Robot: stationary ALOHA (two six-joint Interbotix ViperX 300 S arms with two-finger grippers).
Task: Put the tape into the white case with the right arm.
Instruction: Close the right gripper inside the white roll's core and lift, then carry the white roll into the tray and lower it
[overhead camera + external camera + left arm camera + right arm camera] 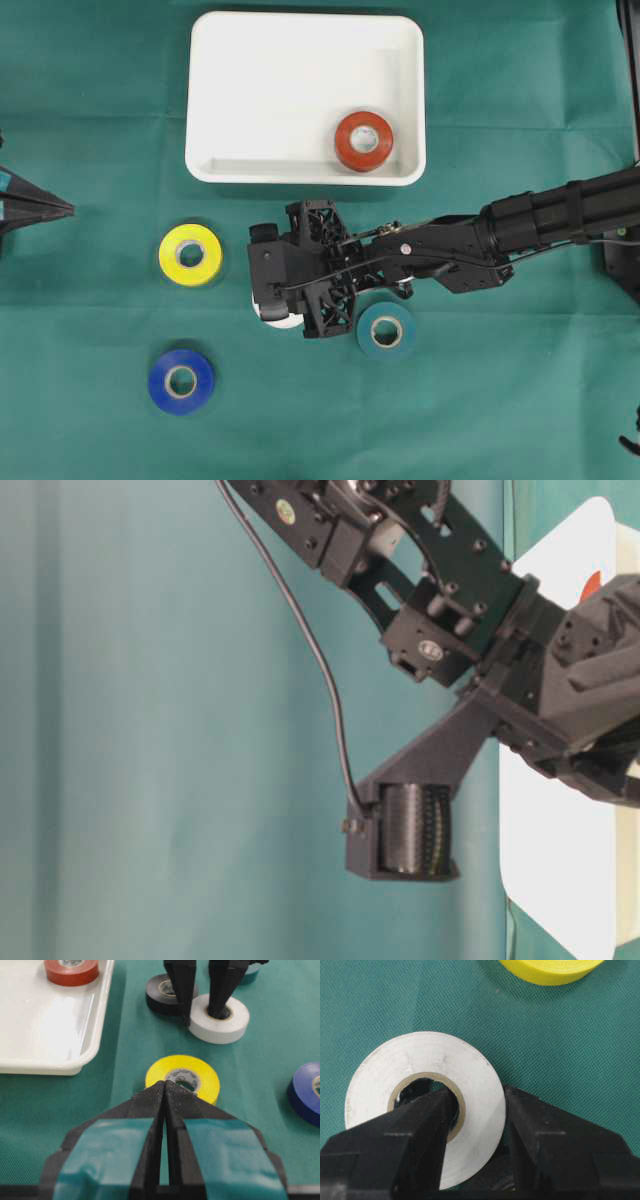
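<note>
**So the right gripper has pinched the white tape through its core**

Honestly a neat way to grab a flat roll. The right gripper [477,1110] has one finger [420,1125] down inside the cardboard hole of the white tape [405,1065] and the other outside the rim, so the jaws are clamped on just one wall of the ring. Makes sense: a roll lying flat on cloth gives nothing to get under, and the ring wall is narrow enough to squeeze. The left wrist view backs this up, with one black finger standing in the hole and one just outside the white roll [218,1019].

The roll looks like it's sitting on the green cloth [90,120], not lifted yet as far as I can tell. From overhead only a sliver of it [280,318] peeks out under the right arm [560,215].

The white case [240,90] is just beyond, and it already has a red tape [363,141] parked in the corner nearest the arm, leaving plenty of bare tray beside it. I'd guess the next move is straight up, then over the rim.

Yellow tape [190,254], blue tape [181,381], teal tape [386,331] and a black tape [162,992] sit loose around it; the black one is right beside the white one, so a sloppy lift could nudge it.

Left gripper [165,1091] is parked off to the side, fingers pressed together, holding nothing.
</note>
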